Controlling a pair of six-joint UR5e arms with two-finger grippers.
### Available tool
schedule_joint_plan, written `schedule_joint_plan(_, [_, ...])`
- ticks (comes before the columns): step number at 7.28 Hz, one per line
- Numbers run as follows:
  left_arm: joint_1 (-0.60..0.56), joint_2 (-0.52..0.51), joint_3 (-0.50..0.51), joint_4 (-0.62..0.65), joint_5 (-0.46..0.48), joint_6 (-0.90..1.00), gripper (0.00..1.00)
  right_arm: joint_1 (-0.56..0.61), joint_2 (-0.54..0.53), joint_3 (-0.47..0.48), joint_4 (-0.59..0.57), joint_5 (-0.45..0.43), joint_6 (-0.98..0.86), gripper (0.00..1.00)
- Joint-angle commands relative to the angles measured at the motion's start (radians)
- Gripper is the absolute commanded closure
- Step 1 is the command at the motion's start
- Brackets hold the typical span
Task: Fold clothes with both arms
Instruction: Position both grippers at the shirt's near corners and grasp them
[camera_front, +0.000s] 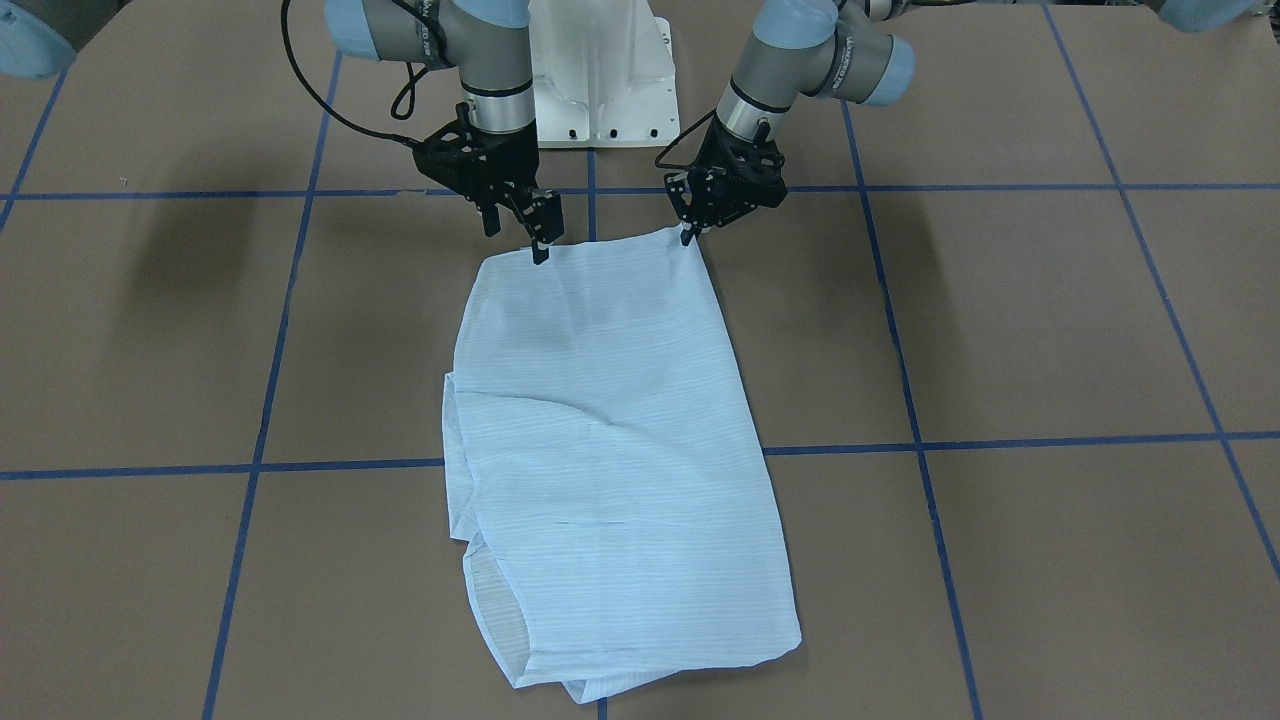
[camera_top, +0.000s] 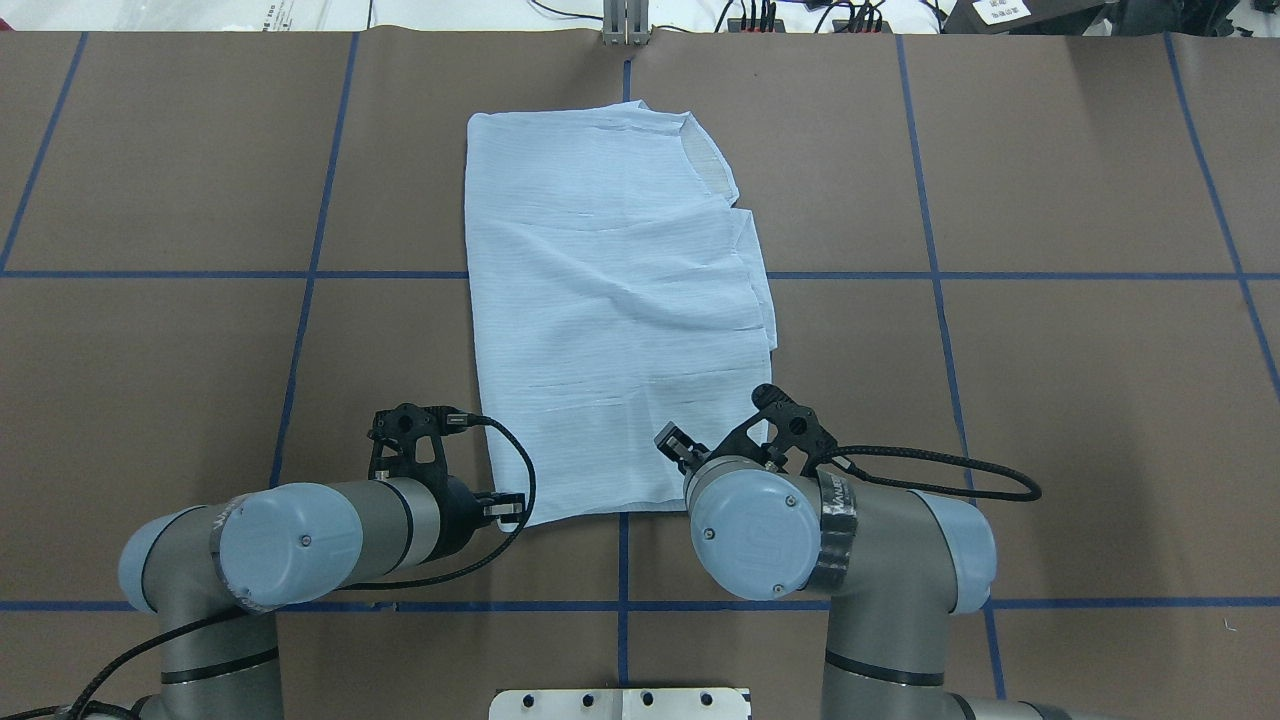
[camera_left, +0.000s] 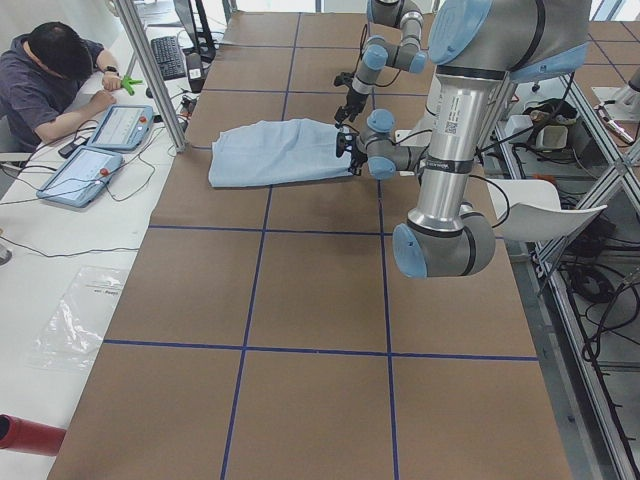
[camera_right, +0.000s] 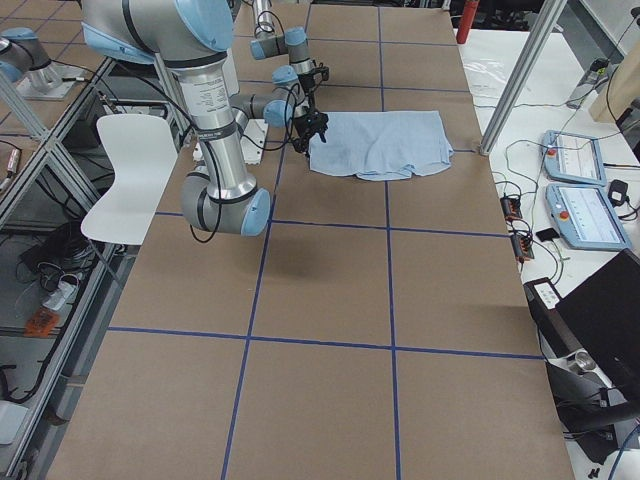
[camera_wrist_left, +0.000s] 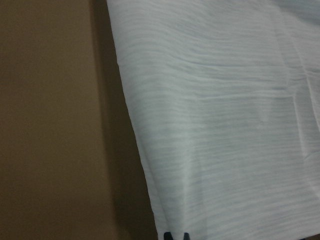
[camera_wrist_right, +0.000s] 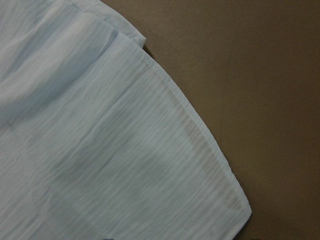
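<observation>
The shirt (camera_front: 610, 430) lies in the middle of the desk (camera_front: 1000, 330), folded to a long band. Its far end reaches toward the operators' side, where some lower layers show at one side. Its near edge is just in front of the robot's base.

The left end effector (camera_front: 690, 236) is at one near corner. Its tips are almost together, and I think it pinches the cloth, because that corner rises to a small point. The right end effector (camera_front: 517, 240) is at the other near corner. Its fingers stand apart, with one tip on the edge, and it seems to hold nothing.

I judge the step is to take both near corners and carry them over to the far end. The right side should first get a firm hold. Both arms should then lift together at the same height and keep the edge tight, because this thin cloth slips and wrinkles easily.
</observation>
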Motion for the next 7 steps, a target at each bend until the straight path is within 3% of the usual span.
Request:
schedule_joint_plan(1, [0.000, -0.001, -0.001, 0.000, 0.000, 0.000, 1.00, -0.013, 0.049, -0.085, -0.005, -0.002, 0.024, 0.07])
schedule_joint_plan(7, [-0.002, 0.003, -0.013, 0.000, -0.001, 0.000, 1.00, -0.028, 0.097, -0.148, 0.000, -0.017, 0.059, 0.10])
